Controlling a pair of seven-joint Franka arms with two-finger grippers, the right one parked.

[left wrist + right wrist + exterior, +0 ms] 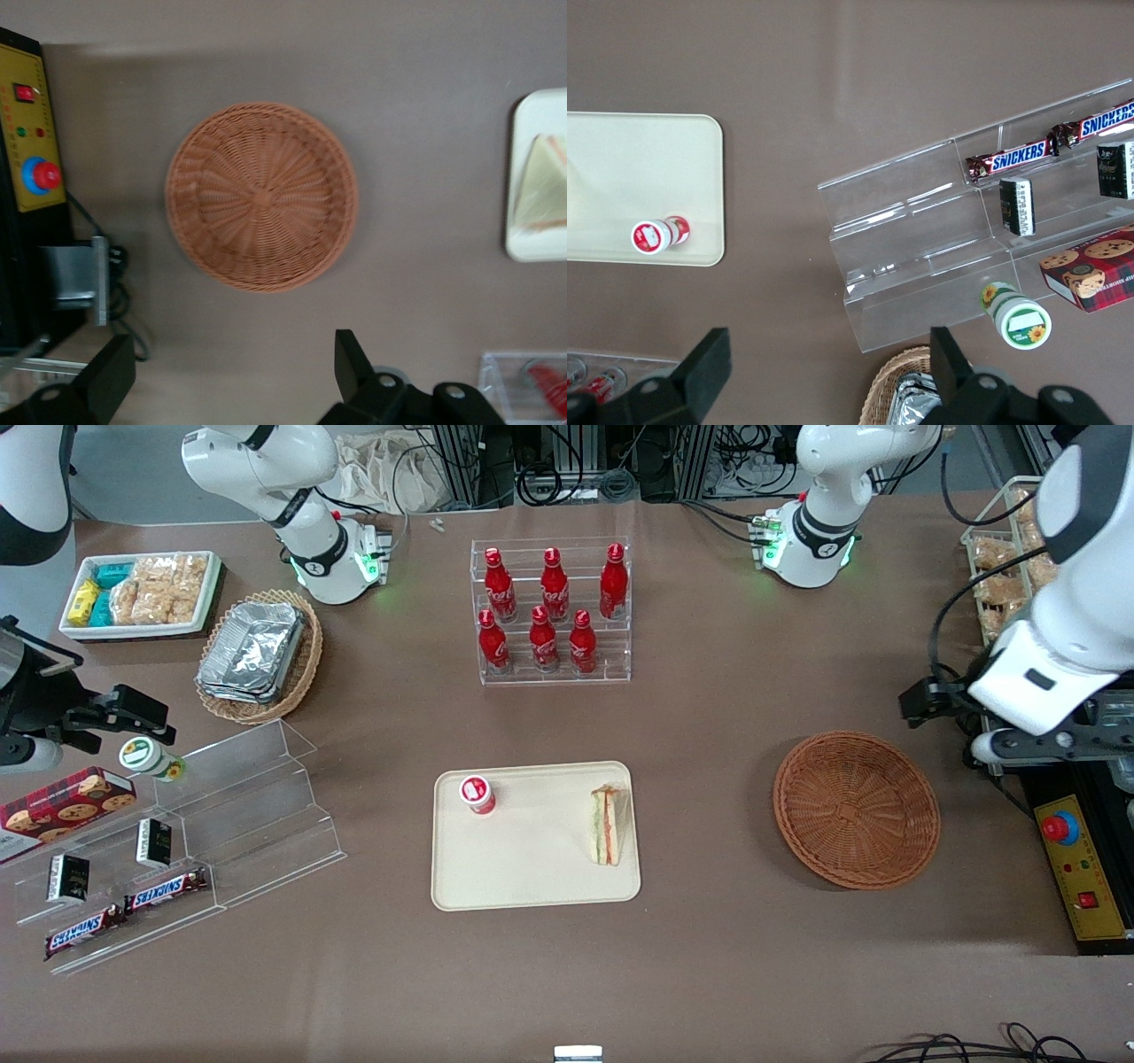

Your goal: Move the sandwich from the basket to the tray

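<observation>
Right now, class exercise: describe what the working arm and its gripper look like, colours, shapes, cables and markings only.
The left arm is glossy white with rounded, bulging segments and a dark grey band at a joint. Black cables loop along it. Its round white base has a black ring and glowing green lights. The gripper is matte black, with two blocky angular fingers set apart, and visible screw holes on its body.

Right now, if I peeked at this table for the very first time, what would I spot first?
Probably the six red bottles, standing in a clear rack farther from the front camera than the tray. Next, the sandwich on that tray with a small red-capped cup, and the bare brown basket toward the working arm's end. The gripper hangs open above the table beside the basket.
</observation>
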